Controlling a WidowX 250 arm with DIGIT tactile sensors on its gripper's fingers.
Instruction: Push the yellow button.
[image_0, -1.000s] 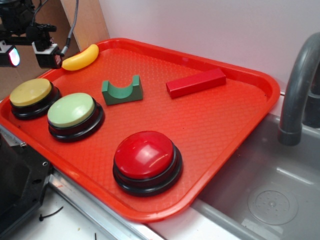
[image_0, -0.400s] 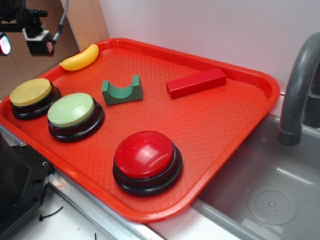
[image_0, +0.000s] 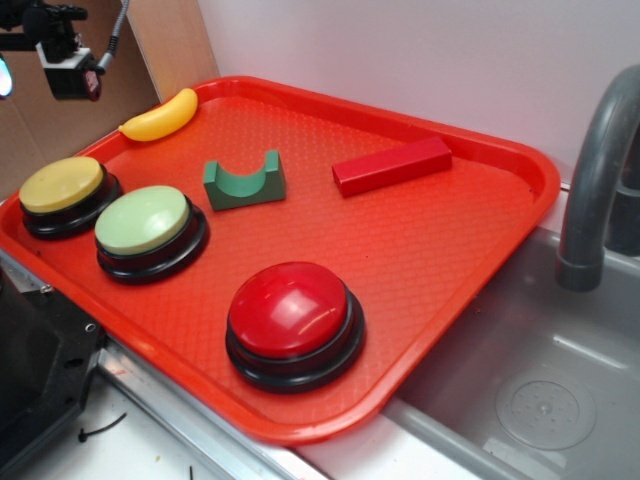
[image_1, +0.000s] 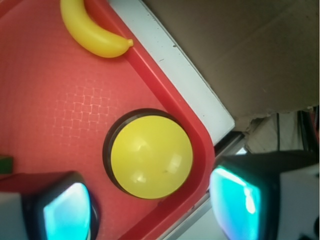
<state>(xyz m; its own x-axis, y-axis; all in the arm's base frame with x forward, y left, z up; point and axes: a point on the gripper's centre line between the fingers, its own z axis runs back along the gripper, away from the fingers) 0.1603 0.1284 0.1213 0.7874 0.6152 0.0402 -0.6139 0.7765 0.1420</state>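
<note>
The black-and-white gripper (image_1: 152, 210) hangs in the air with its jaws spread wide and nothing between them; in the wrist view its two glowing cyan finger pads (image_1: 65, 212) sit at the bottom corners of the picture, well apart from each other. In the exterior view only part of the gripper (image_0: 45, 65) shows at the top left corner, high above the tray's left end.

The round yellow button with a flattish mustard dome cap on a black base (image_1: 151, 155) lies below the open jaws, just ahead of the gap between them and not touched by either finger. It sits in a corner of the red textured plastic tray (image_1: 55, 115), close against the raised rim. In the exterior view the yellow button (image_0: 62, 186) is at the tray's (image_0: 440, 250) left end.

Farther ahead of the jaws, past the button, a yellow plastic toy banana (image_1: 92, 32) lies near the tray rim; it also shows in the exterior view (image_0: 160, 114).

To one side of the jaws, next to the yellow button, stands a pale green domed button on a black base (image_0: 143, 221). Farther off are a large red domed button on a black base (image_0: 290, 310), a green block with a half-round cut-out (image_0: 244, 181) and a long red rectangular block (image_0: 391, 165), all apart from one another on the tray. Beyond the tray's far end are a grey sink basin (image_0: 520, 390) and a grey faucet (image_0: 595, 170).
</note>
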